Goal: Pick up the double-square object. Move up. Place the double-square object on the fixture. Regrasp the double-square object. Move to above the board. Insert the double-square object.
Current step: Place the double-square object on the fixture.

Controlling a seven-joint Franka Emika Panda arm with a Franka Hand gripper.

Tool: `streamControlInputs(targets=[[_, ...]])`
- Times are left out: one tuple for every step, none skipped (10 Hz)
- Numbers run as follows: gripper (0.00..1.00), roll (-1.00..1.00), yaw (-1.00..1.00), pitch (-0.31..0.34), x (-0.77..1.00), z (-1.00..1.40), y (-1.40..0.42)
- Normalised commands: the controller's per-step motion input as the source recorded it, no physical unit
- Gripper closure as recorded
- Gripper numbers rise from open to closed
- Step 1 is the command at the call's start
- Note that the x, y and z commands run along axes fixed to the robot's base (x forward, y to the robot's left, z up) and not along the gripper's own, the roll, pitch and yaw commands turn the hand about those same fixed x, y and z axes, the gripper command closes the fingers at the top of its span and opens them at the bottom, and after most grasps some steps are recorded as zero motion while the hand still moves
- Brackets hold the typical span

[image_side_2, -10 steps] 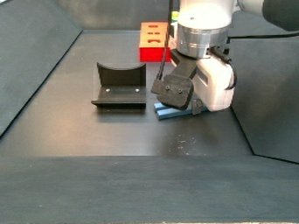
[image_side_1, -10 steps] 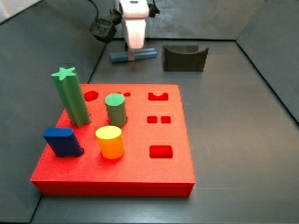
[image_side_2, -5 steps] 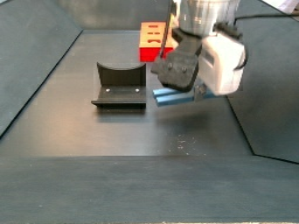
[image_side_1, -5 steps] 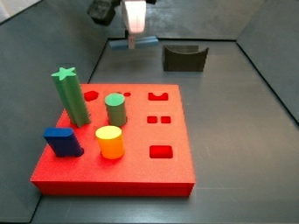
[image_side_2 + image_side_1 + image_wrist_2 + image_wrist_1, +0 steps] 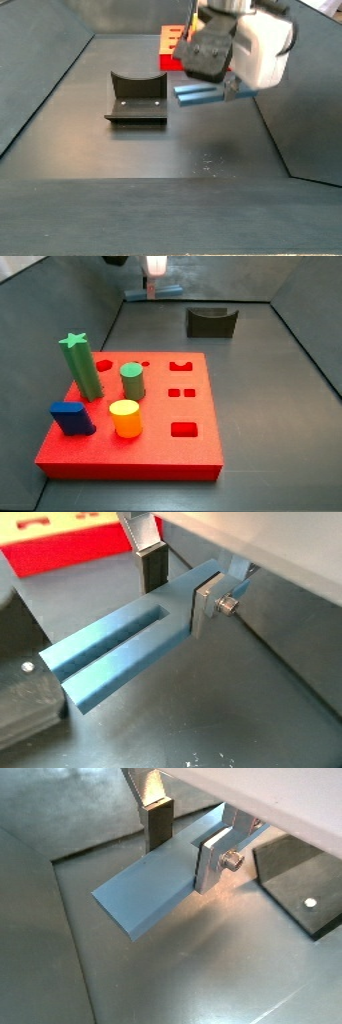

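Observation:
My gripper [image 5: 187, 833] is shut on the double-square object [image 5: 150, 896], a slate-blue flat bar, gripped across its width near the middle. The slot between its two prongs shows in a wrist view [image 5: 120, 652]. In both side views the gripper [image 5: 221, 75] holds the bar [image 5: 201, 95] level, well above the floor, and it also shows high at the back [image 5: 151, 294]. The dark fixture [image 5: 211, 322] stands on the floor, lower than and beside the bar [image 5: 138, 97]. The red board [image 5: 134, 446] lies near the front, with a pair of small square holes [image 5: 183, 392].
On the board stand a green star-topped peg [image 5: 83, 366], a green cylinder [image 5: 132, 381], a yellow cylinder [image 5: 126, 418] and a short dark-blue block [image 5: 71, 418]. Dark walls enclose the floor. The fixture [image 5: 301, 883] and board [image 5: 60, 542] show in the wrist views.
The gripper has risen straight up with the blue bar in it, from the floor to well above it. The fixture, the board and its pegs have not moved.

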Motion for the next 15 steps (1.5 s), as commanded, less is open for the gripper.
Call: streamControlInputs(targets=[[1.0,0.08,-0.01,0.057,-0.03,1.0,0.0],[1.0,0.09,0.0,0.062,-0.03,1.0,0.0],[1.0,0.1,0.01,0.064,-0.03,1.0,0.0],[1.0,0.1,0.01,0.066,-0.03,1.0,0.0],[1.0,0.1,0.02,0.068,-0.03,0.93,0.0],[1.0,0.09,0.01,0.068,-0.02,0.79,0.0],[1.0,0.07,0.01,0.07,-0.02,0.65,0.0],[1.0,0.06,0.01,0.076,-0.01,0.46,0.01],[1.0,0.05,0.01,0.084,0.0,0.31,0.01],[1.0,-0.01,1.0,-0.041,1.0,-0.29,-0.7],[1.0,0.0,1.0,-0.038,1.0,-0.35,-0.69],[1.0,-0.01,1.0,-0.042,1.0,-0.32,-0.62],[1.0,-0.01,1.0,-0.041,1.0,-0.29,-0.56],[1.0,-0.02,1.0,-0.035,1.0,-0.24,-0.46],[1.0,-0.02,1.0,-0.035,1.0,-0.24,-0.45]])
